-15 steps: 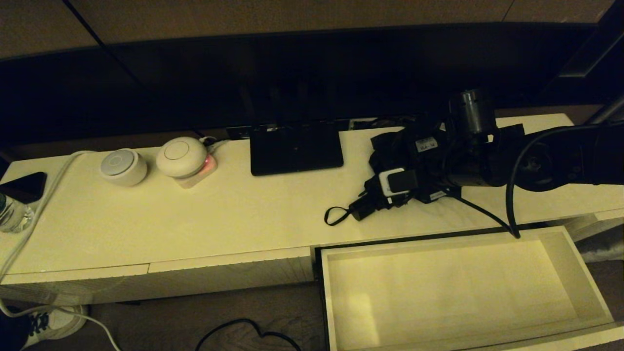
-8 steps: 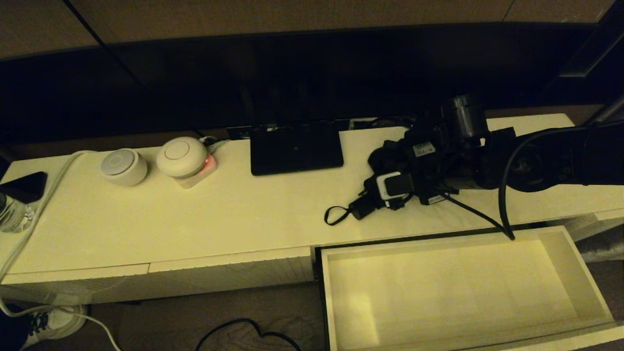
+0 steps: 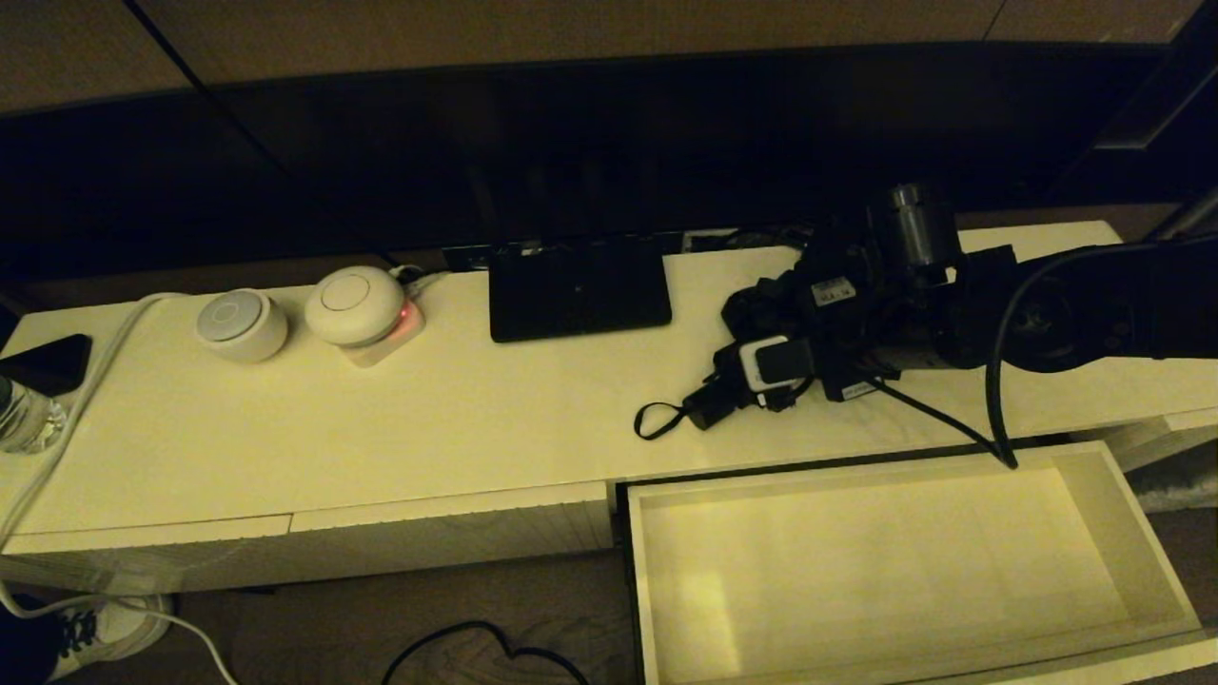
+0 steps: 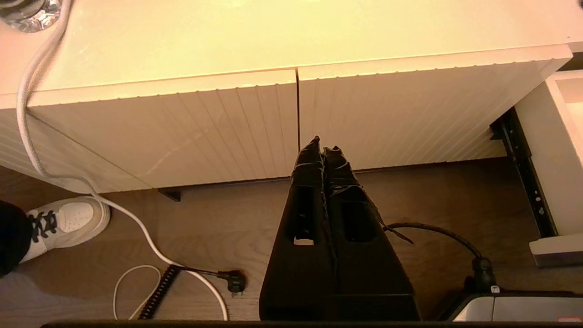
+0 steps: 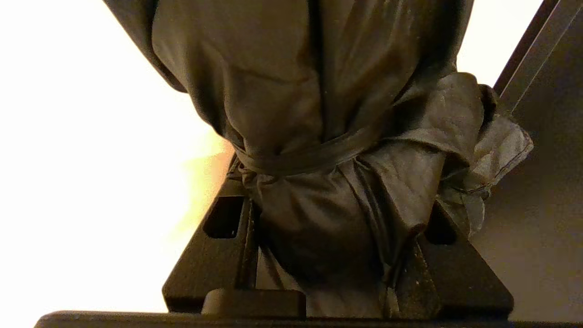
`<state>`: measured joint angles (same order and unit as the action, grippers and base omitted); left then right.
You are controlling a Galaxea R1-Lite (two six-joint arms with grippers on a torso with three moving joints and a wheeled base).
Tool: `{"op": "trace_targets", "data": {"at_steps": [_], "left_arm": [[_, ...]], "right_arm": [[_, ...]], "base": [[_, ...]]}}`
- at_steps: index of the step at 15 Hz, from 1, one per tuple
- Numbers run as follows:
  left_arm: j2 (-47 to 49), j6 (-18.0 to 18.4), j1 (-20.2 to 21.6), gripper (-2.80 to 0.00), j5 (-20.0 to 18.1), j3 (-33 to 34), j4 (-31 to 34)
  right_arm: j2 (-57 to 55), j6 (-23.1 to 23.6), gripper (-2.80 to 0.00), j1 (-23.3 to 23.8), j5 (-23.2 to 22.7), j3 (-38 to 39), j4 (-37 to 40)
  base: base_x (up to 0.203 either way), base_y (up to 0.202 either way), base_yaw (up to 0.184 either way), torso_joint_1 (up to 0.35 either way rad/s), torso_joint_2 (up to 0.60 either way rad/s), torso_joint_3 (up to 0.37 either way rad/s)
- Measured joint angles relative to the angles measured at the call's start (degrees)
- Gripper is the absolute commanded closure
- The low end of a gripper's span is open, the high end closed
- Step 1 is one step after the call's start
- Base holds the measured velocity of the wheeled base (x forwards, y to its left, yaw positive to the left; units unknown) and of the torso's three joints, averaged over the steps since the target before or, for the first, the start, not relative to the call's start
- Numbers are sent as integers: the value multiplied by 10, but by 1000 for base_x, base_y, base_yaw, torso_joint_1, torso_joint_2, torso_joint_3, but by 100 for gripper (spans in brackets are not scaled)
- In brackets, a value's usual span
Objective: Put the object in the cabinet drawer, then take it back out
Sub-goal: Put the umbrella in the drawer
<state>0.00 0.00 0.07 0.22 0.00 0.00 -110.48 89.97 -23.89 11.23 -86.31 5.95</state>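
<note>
The black folding umbrella (image 3: 712,407) lies on the cream cabinet top, right of centre, its handle and strap loop pointing left. My right gripper (image 3: 775,328) reaches in from the right and is shut on the bunched canopy. In the right wrist view the fabric (image 5: 319,91) fills the gap of the right gripper (image 5: 337,200) and bulges over both fingers, hiding their tips. The wide cream drawer (image 3: 633,571) stands pulled out below, its pale interior bare. My left gripper (image 4: 322,148) hangs shut and idle in front of the closed ribbed drawer fronts, with the open drawer's side (image 4: 560,150) next to it.
A flat black router (image 3: 579,290) sits at the back centre. Two white round devices (image 3: 241,325) (image 3: 354,306), a phone (image 3: 48,363) and a bottle (image 3: 24,419) occupy the left end. A white cable (image 3: 57,457) trails to the floor beside a shoe (image 3: 105,628).
My right gripper closed on the umbrella's canopy, with the wrist staying almost in place. The umbrella's handle and strap have stayed in place.
</note>
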Motion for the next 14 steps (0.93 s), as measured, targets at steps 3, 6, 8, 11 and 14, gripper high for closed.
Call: {"op": "trace_targets", "data": {"at_steps": [3,6,8,11,14], "left_arm": [[0,0,0,0,0,0,0],[0,0,0,0,0,0,0],[0,0,0,0,0,0,0],[0,0,0,0,0,0,0],[0,0,0,0,0,0,0]], "right_arm": [[29,0,0,0,25,25,1],[78,-3,0,0,45,68,2],[120,-9,0,3,48,100,13],[198,-46,0,5,52,160,63],[288,-104,0,6,63,265,110]], "base": [[0,0,0,10,2,-1],[0,0,0,0,0,0],[0,0,0,0,0,0],[0,0,0,0,0,0],[0,0,0,0,0,0]]}}
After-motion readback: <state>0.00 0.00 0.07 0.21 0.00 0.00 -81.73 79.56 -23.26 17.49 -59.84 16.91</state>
